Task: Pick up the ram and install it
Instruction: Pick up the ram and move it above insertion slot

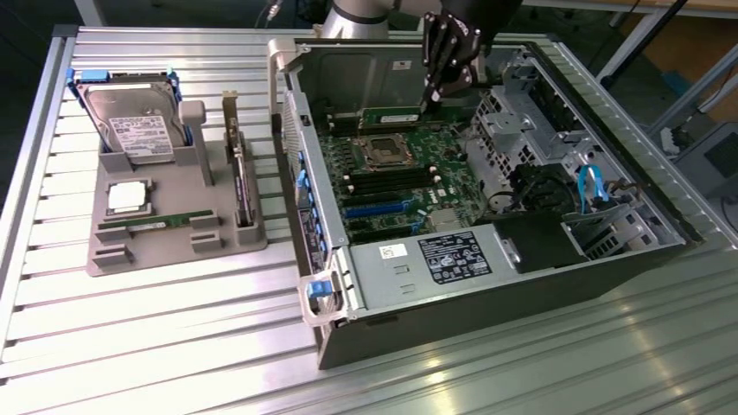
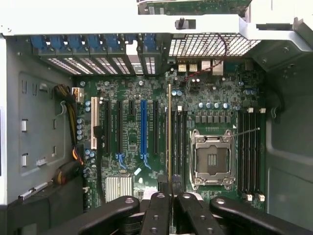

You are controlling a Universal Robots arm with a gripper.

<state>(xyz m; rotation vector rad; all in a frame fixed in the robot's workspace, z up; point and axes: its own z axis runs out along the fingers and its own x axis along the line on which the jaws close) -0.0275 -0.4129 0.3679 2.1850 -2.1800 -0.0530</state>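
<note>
End effector (image 2: 169, 190) clenched on ram (image 2: 169, 127) (edge-on), 12 o'clock in exterior view. Any tilt off the memory slot (image 2: 179, 142) could jam it.

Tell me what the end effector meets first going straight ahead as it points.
The ram in the end effector would probably touch the memory slots beside the processor socket first; depth unclear.

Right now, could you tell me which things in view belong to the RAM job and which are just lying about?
Job: ram, clamped in the jaws; motherboard; its memory slots; computer case.
Lying about, on the grey tray: hard drive; processor chip; expansion card; second green stick.
</note>
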